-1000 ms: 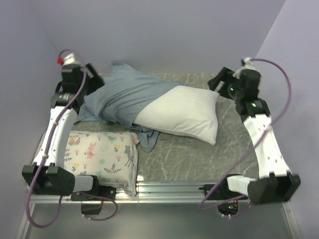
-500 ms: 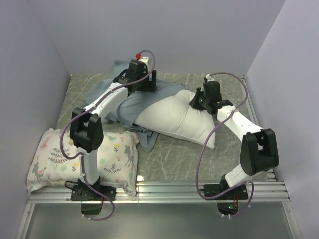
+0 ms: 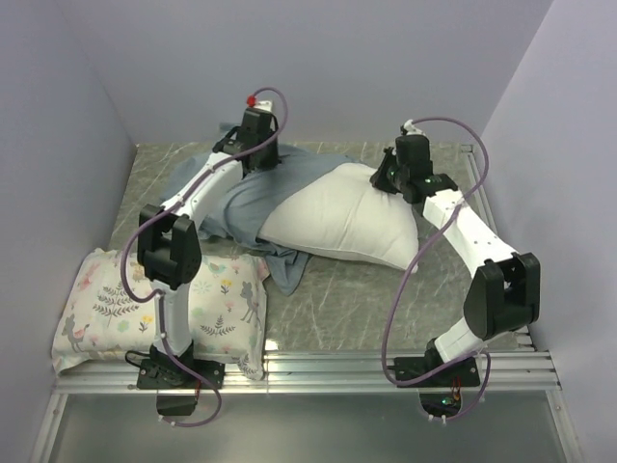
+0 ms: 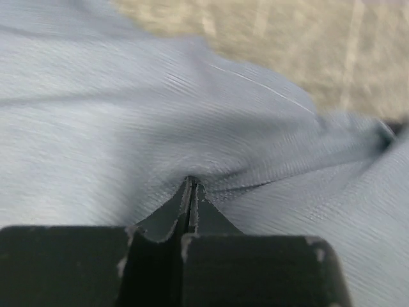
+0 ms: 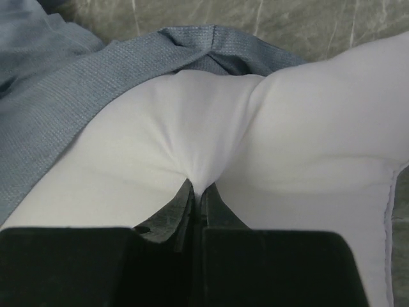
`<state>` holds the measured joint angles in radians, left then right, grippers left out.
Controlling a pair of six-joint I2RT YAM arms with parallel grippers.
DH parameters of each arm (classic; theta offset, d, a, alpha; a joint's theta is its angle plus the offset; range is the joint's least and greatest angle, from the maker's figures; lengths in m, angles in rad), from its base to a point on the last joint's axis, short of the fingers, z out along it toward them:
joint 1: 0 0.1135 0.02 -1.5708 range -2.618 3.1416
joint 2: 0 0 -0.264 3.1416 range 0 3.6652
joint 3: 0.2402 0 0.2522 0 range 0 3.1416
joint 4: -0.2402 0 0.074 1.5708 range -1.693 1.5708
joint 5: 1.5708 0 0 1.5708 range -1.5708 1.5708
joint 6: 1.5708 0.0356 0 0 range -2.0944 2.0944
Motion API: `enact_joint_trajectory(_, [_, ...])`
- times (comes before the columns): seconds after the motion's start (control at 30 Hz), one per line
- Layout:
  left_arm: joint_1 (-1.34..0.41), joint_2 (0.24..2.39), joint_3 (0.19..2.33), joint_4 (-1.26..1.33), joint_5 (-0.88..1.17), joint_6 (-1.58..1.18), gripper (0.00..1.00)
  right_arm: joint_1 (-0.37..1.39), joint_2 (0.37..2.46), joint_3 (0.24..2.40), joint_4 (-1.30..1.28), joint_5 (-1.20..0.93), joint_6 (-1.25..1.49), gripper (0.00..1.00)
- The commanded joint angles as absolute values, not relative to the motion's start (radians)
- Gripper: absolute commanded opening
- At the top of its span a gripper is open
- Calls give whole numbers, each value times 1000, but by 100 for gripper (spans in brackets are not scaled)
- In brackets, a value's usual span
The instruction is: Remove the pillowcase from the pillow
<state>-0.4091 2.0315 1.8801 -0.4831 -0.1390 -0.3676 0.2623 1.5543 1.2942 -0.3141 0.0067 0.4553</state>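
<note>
The slate-blue pillowcase (image 3: 231,198) lies crumpled across the back left of the table, still round the left end of the plain white pillow (image 3: 342,222). The pillow's right half sticks out bare. My left gripper (image 3: 258,159) sits at the pillowcase's far edge, shut on a pinch of the blue cloth (image 4: 192,153). In the left wrist view the left gripper (image 4: 190,182) has cloth drawn into its closed tips. My right gripper (image 3: 386,178) is at the pillow's far right corner, shut on a fold of white fabric (image 5: 211,128). The right gripper (image 5: 198,188) shows the pillow puckered into it.
A smaller pillow printed with flowers and deer (image 3: 164,309) lies at the front left beside the left arm's base. Lilac walls close in the back and both sides. A metal rail (image 3: 366,367) runs along the near edge.
Both arms swung in from the sides to the back of the table. The left gripper moved onto the pillowcase and shut on it. The right gripper shut on the pillow's far corner.
</note>
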Motion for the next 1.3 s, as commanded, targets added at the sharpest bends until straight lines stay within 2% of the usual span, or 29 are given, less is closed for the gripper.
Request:
enact_joint_trajectory(0.0, [-252,1970,1866,-565,-279,-460,0,190,1493,1397,-399,97,427,0])
enact_joint_trajectory(0.27, [-31,1819,1688,-489,-258,-624,0,52,1451,1425,-434,25,426,0])
enact_joint_trajectory(0.43, [-52,1799,1664,-422,-88,-583,0,70,1433,1319,-367,-34,436,0])
enact_joint_trajectory(0.47, [-73,1764,1629,-328,-72,-566,1,87,1436,1298,-356,-32,434,0])
enact_joint_trajectory(0.5, [-119,1758,1634,-310,-57,-548,7,104,1442,1289,-350,-28,430,0])
enact_joint_trajectory(0.53, [-142,1755,1643,-296,-17,-514,23,147,1443,1270,-342,-19,425,0])
enact_joint_trajectory(0.6, [-214,1787,1727,-333,-9,-480,41,184,1451,1252,-315,-2,416,0])
enact_joint_trajectory(0.63, [-234,1798,1747,-334,-8,-448,58,202,1457,1243,-307,-2,414,0])
enact_joint_trajectory(0.73, [-304,1828,1798,-342,-9,-378,76,232,1479,1226,-292,20,403,0])
enact_joint_trajectory(0.8, [-345,1841,1801,-336,26,-339,81,244,1471,1209,-262,20,391,0])
enact_joint_trajectory(1.0, [-428,1916,1841,-374,38,-229,85,313,1482,1189,-236,67,339,0])
enact_joint_trajectory(1.27, [-491,2014,1864,-328,31,-135,86,391,1531,1154,-212,112,325,0])
